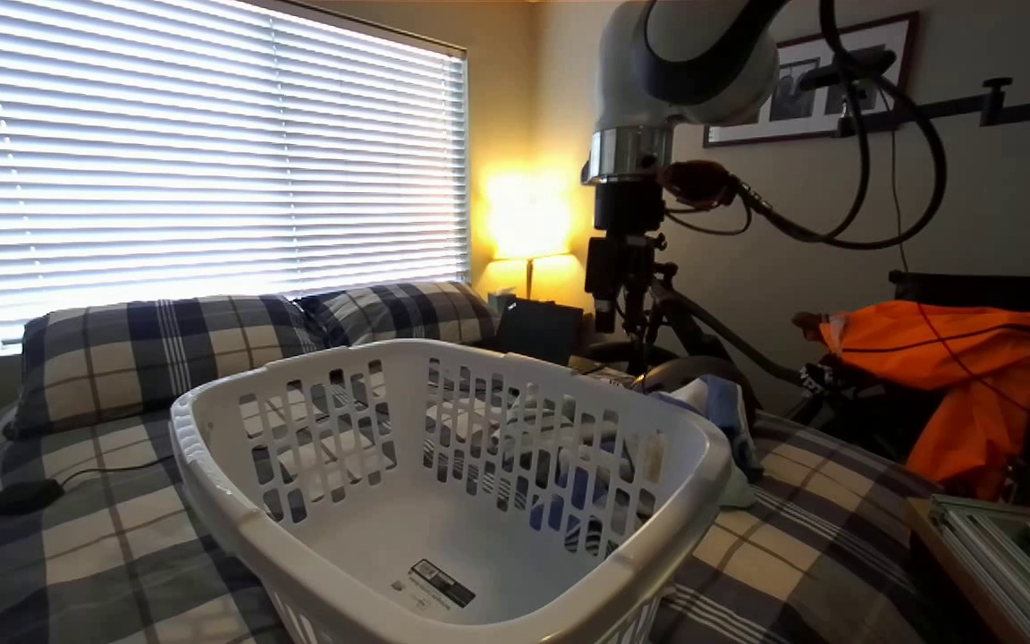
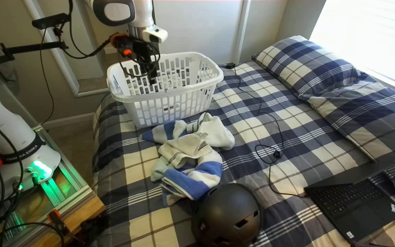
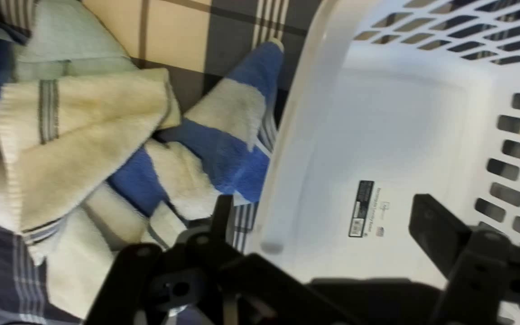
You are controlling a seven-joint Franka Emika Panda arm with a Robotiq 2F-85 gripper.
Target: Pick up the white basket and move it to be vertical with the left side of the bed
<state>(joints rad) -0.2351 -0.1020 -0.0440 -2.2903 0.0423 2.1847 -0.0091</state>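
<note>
Plaid bed (image 2: pixel 307 137), pillows (image 2: pixel 307 65) at one end. White basket (image 2: pixel 173 92) stands upright on it, mouth up, long axis running toward the pillow end; exact angle is hard for you to judge. Towels (image 2: pixel 183 144) lie beside one long side. Your gripper (image 3: pixel 323 207) stands with fingers (image 3: pixel 436 230) spread wide, rim (image 3: pixel 280 189) between them in the wrist view.

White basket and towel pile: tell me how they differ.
The white basket is plain in colour; the towel pile mixes blue, white and cream. The basket stands upright; the towel pile lies crumpled. Slots pierce the basket's sides; stripes mark the towel pile. Both rest on the plaid bed.
</note>
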